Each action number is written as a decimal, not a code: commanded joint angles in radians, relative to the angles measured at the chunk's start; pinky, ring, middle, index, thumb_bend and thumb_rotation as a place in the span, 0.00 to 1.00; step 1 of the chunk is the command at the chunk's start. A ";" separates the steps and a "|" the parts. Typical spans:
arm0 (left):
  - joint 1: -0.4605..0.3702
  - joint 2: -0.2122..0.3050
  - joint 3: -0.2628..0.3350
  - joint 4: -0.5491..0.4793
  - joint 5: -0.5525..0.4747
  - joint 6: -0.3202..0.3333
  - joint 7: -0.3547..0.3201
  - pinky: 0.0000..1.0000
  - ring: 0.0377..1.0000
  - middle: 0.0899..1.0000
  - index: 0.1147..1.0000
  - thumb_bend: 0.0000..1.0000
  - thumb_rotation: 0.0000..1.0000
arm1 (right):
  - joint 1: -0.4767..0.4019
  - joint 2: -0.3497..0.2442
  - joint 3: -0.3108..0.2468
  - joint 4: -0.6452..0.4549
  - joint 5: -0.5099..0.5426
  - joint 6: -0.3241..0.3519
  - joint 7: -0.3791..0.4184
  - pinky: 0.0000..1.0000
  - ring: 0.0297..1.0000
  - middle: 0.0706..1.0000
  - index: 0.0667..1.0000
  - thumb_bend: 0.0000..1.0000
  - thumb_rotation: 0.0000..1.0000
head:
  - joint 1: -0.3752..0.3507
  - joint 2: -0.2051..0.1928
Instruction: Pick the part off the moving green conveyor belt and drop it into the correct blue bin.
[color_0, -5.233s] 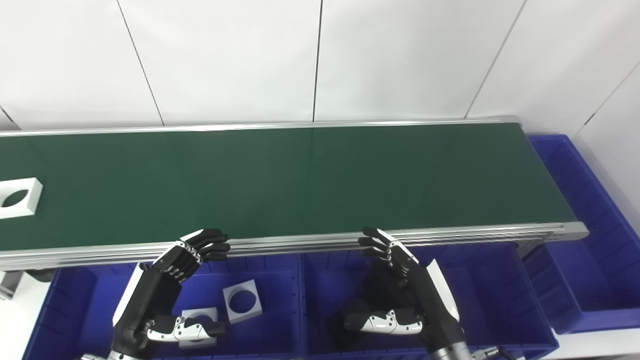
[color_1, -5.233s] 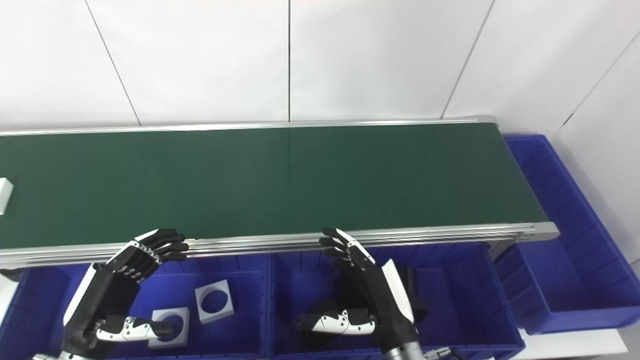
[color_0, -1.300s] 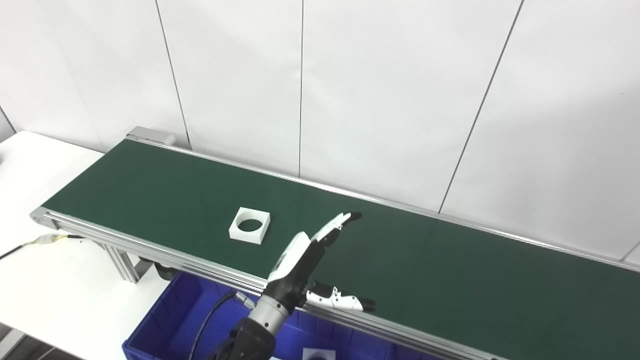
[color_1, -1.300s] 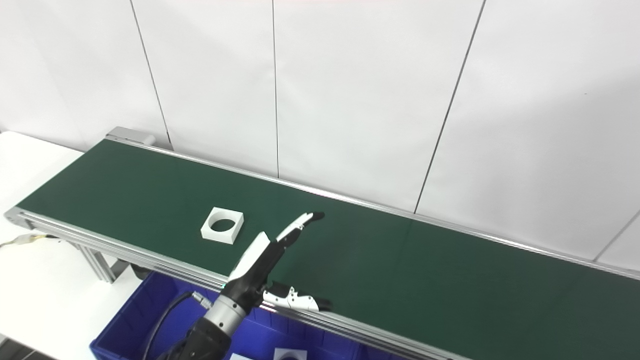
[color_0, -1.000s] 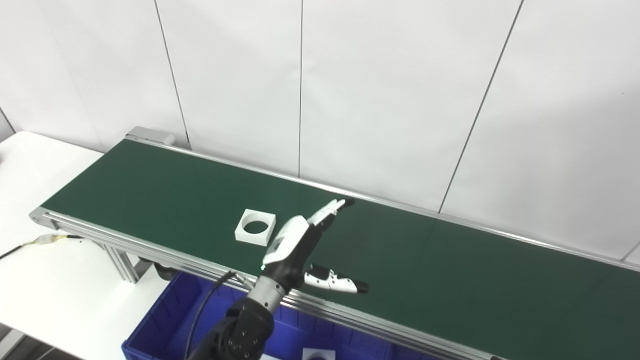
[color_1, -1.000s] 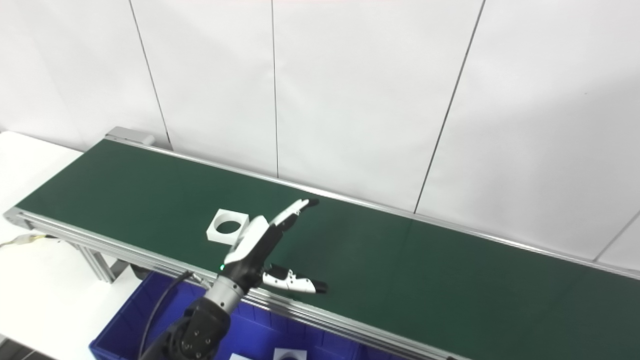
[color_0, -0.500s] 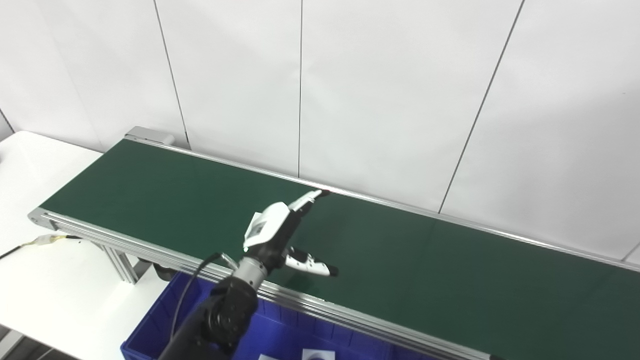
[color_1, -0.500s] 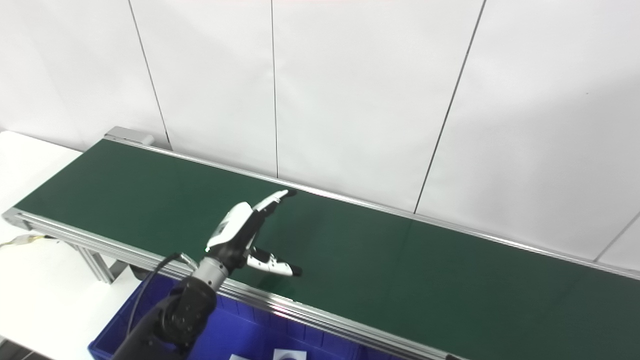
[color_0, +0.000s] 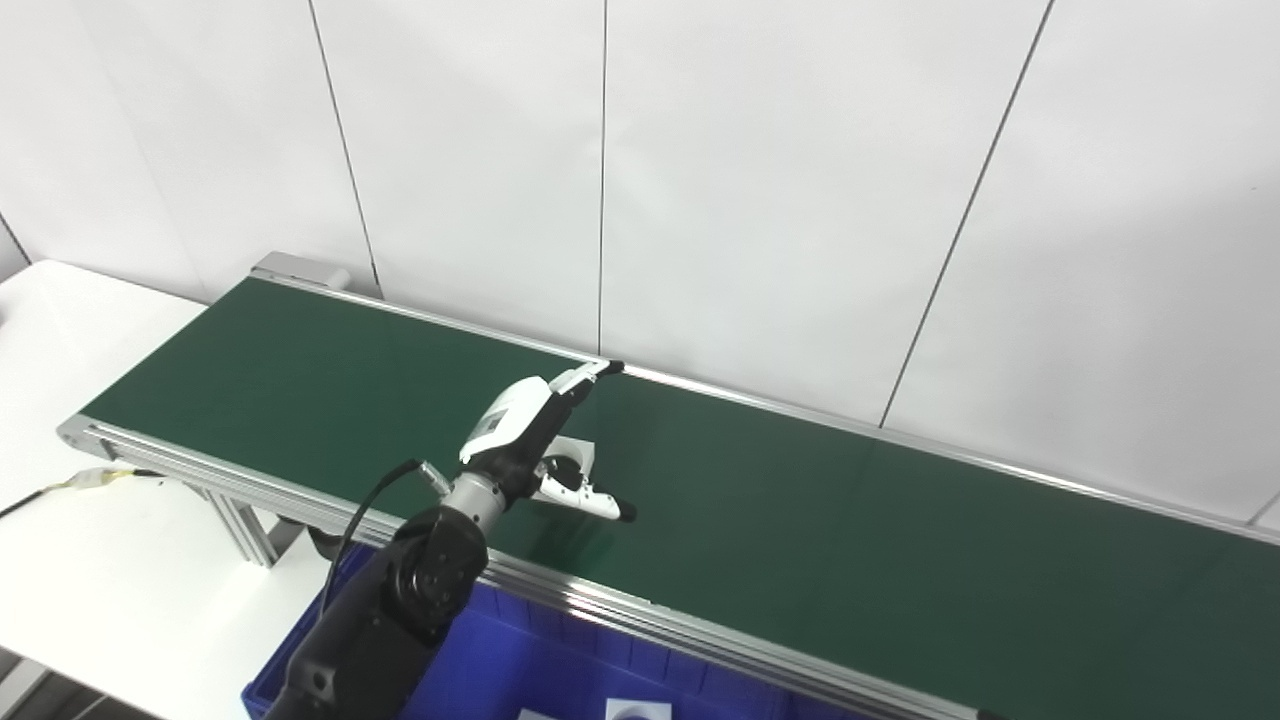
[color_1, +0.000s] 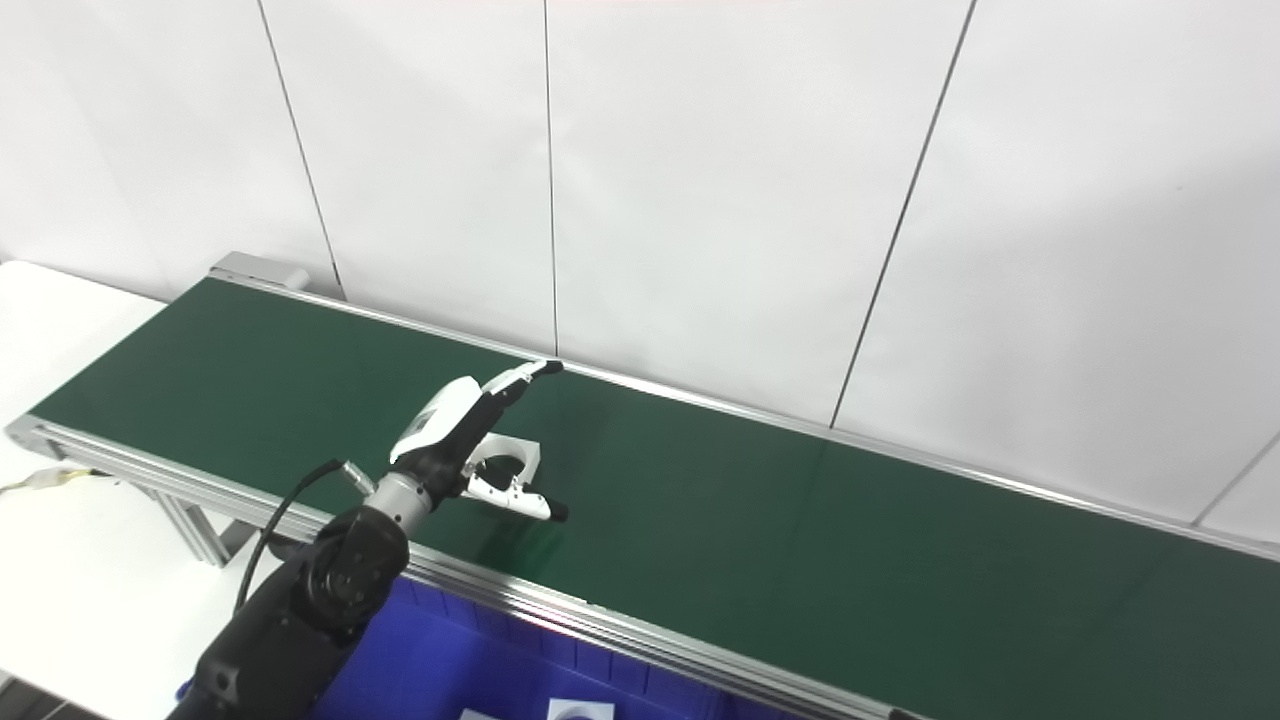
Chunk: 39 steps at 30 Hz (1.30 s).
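Note:
A white square part with a round hole (color_0: 579, 458) lies on the green conveyor belt (color_0: 800, 520), mostly hidden behind my left hand. My left hand (color_0: 535, 435) reaches over the belt's near rail, open, with the fingers stretched toward the far rail and the thumb (color_1: 520, 500) spread apart. The part (color_1: 512, 456) sits between the fingers and the thumb. I cannot tell whether the hand touches it. My right hand is out of both views.
A blue bin (color_0: 520, 680) stands below the belt's near rail, with white square parts (color_0: 630, 710) at the picture's bottom edge. A white table (color_0: 120, 560) lies to the left. A white panel wall runs behind the belt.
My left hand has moved left and farther across the belt. The part has ridden right and now shows between fingers and thumb. Since five seconds ago the camera has turned left.

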<state>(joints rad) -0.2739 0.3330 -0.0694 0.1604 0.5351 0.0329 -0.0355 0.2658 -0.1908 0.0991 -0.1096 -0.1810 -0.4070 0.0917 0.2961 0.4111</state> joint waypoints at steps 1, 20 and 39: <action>-0.058 0.029 -0.006 -0.005 0.018 0.012 0.004 0.97 0.97 0.96 0.93 0.89 0.15 | 0.002 0.002 0.001 -0.019 0.006 -0.054 -0.013 0.63 0.69 0.71 0.81 1.00 0.28 | 0.001 0.000; -0.133 0.019 -0.101 0.149 0.056 0.019 0.033 0.81 0.91 0.93 0.90 0.82 0.00 | 0.021 0.015 -0.001 -0.046 -0.007 -0.047 -0.019 0.62 0.68 0.72 0.81 1.00 0.27 | -0.017 0.007; -0.189 -0.021 -0.182 0.382 0.074 -0.142 0.200 0.71 0.73 0.80 0.76 0.61 0.00 | 0.040 0.017 -0.001 -0.062 -0.008 -0.052 -0.041 0.61 0.67 0.72 0.80 1.00 0.34 | -0.027 0.014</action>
<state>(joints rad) -0.4120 0.3059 -0.2541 0.5411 0.5969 -0.0766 0.1197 0.3008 -0.1754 0.1018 -0.1396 -0.2043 -0.4071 0.0608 0.2700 0.4234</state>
